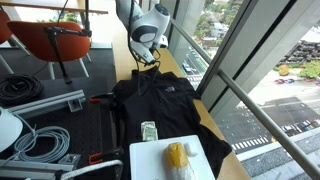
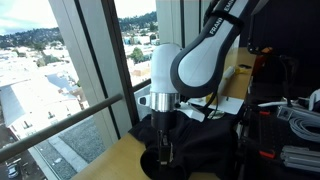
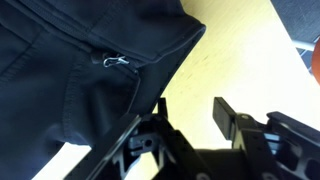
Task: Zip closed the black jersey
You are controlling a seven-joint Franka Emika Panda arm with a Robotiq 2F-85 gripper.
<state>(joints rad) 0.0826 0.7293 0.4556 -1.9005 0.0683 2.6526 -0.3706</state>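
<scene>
While the black jersey [image 1: 150,100] lies lengthwise along the table [image 1: 172,62], collar [image 1: 146,78] toward arm [image 1: 145,25] | fingers [image 3: 228,115] apparently apart.

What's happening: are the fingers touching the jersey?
Cannot tell: in the wrist view the fingers sit near the jersey, but neither contact nor gap shows plainly.

The white jointed robot arm [image 2: 205,60] bends forward in an exterior view and turns its wrist downward. Below the wrist hangs the black two-finger gripper [image 3: 190,108]. In the wrist view its jaws stand apart, one dark finger [image 3: 225,112] at each side.
</scene>
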